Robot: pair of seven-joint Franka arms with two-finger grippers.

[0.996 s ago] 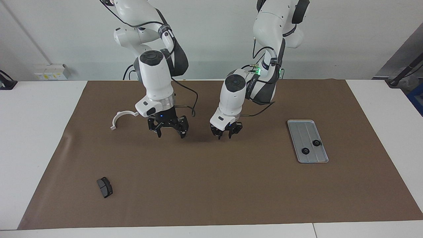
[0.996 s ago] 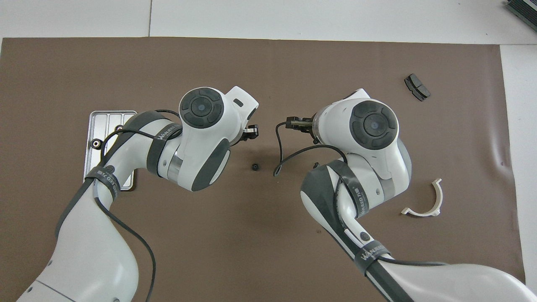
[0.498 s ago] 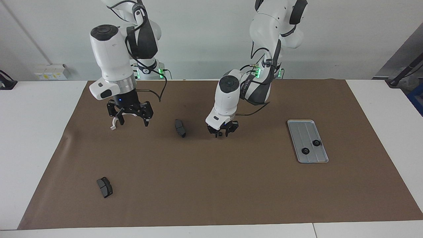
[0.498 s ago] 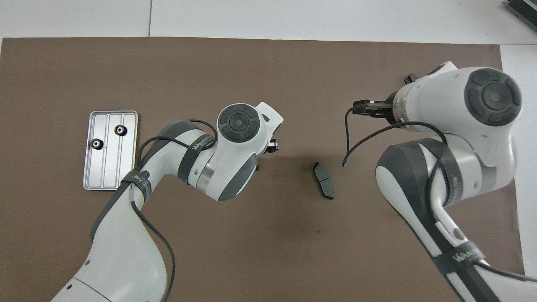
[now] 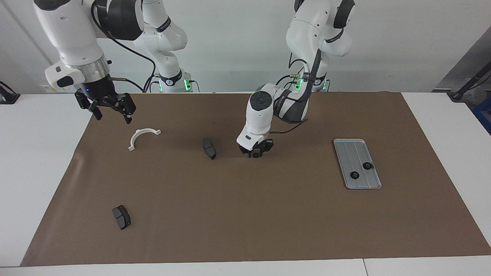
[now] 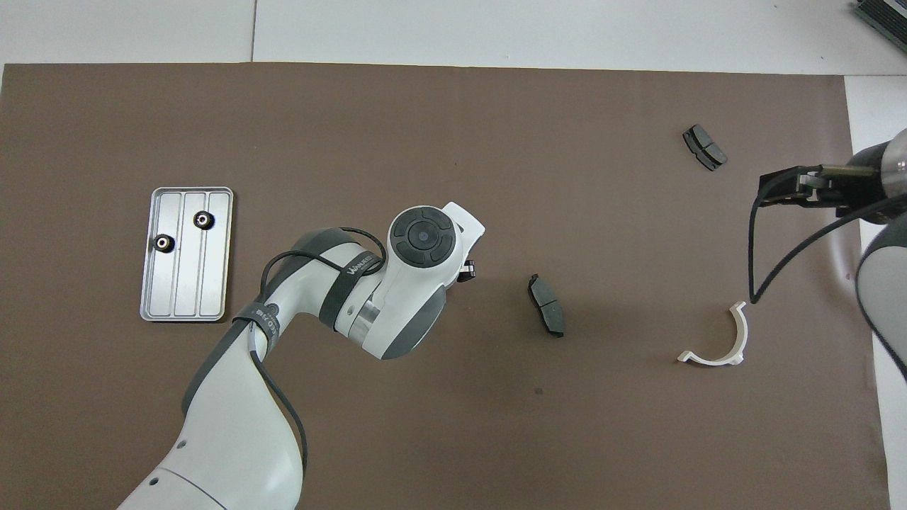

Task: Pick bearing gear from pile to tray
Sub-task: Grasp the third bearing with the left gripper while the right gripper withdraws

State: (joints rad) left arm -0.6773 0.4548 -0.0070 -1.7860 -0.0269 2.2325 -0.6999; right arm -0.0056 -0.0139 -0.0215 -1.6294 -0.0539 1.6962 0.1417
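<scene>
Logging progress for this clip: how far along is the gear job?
Two gears already lie in the tray. The left hand is down at the mat on a third gear, grip unclear. The right hand waits, open. No other loose gears show.

The right gripper point(image 5: 106, 108) was low over the brown mat, close beside the left gripper point(image 5: 256, 150), one second ago; now it has risen and swung away to the right arm's end of the table, and hangs over the mat's edge with its fingers spread. Its retreat uncovered one dark grey pad-shaped piece point(image 5: 209, 148), which lay hidden under it. The left gripper has come down to the mat and its fingers are still part open around a tiny black round gear point(image 5: 254, 155), just beside that pad-shaped piece.
</scene>
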